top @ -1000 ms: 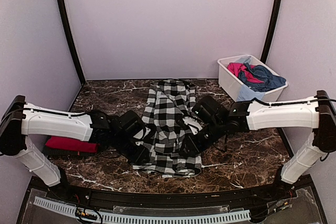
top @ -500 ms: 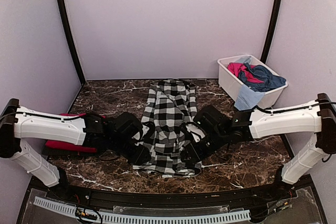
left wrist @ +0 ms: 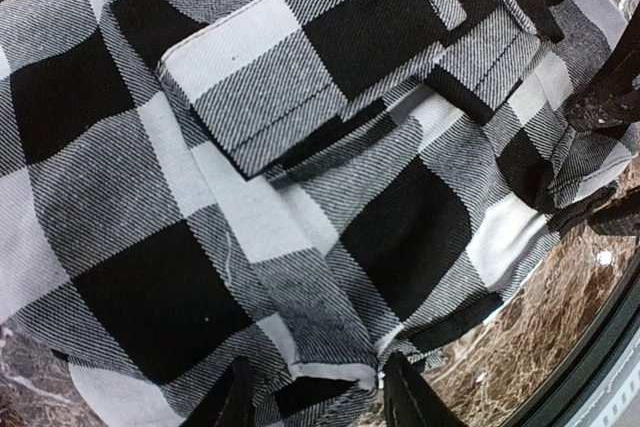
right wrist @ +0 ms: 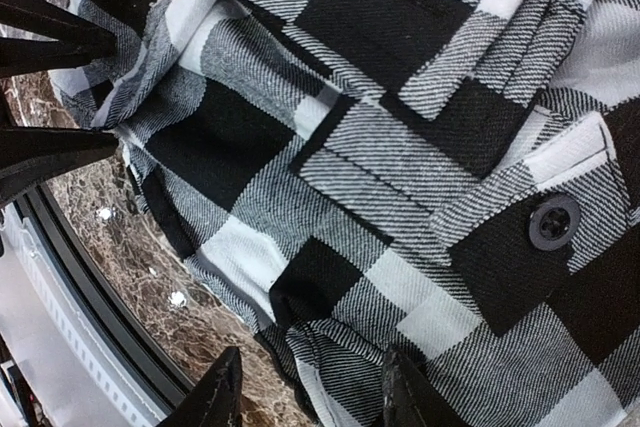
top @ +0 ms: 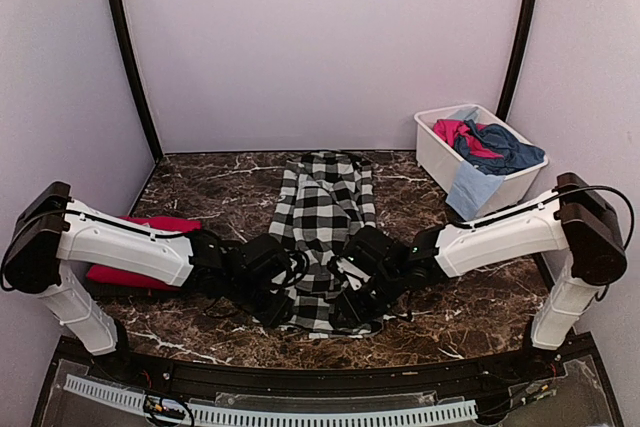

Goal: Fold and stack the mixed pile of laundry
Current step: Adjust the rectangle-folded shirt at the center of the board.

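Left gripper: fingers apart, near hem of the checked shirt between them. Right gripper: same, fingers spread over the hem. Shirt lies flat on table, running away from both fingertips. Red tee well left of left fingers. Pink and blue pieces in tub, well beyond right fingers.

Checked shirt spread lengthwise at centre (pocket, button showing); red tee lying at left; pink piece and navy tee heaped far right.
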### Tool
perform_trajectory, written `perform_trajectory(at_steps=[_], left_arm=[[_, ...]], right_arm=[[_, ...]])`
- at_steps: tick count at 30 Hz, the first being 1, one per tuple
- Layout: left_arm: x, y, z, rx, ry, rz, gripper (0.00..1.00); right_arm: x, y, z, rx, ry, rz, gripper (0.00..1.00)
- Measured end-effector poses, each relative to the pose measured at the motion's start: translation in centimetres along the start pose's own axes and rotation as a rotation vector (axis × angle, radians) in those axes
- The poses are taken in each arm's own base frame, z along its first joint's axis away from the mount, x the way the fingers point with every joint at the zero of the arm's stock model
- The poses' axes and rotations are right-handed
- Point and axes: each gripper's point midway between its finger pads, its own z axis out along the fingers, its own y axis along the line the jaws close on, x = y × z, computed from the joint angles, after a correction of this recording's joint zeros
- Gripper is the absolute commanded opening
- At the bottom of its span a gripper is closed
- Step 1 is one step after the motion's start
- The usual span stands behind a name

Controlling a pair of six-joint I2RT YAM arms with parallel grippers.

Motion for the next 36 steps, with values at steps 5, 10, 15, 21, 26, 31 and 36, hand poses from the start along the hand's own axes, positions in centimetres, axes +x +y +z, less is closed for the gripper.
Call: perform_trajectory(at_steps=[5,10,15,21,26,31,36], left_arm=[[-0.3,0.3,0.0,-0.020,-0.014,-0.019,0.28],[-0.4,0.3,0.0,-0.019,-0.021,-0.032,0.09],[-0.5,0.0,0.0,-0.005,-0.022,-0.033,0.00],[-1.0,-1.8,-0.5,0.071,-0.044,-0.020,0.00],[-1.2,-3.4,-0.9,0.129,-0.055,0.002,0.00],[-1.9,-4.6,-1.3,0.183,-0.074,0.010,0.00],[-2.4,-5.6,-1.3,0.234,-0.092,0.012,0.00]], right_arm=[[-0.1,0.0,0.3,0.026,0.006,0.002,0.33],[-0.2,0.2,1.2,0.056,0.021,-0.013,0.23],[0.4,0.0,1.5,0.077,0.045,-0.011,0.21],[0.5,0.1,1.6,0.074,0.044,-0.001,0.20],[0.5,0.2,1.9,0.053,0.038,0.015,0.19],[0.5,0.4,2.0,0.033,0.035,0.029,0.19],[0.4,0.6,2.0,0.022,0.034,0.034,0.18]])
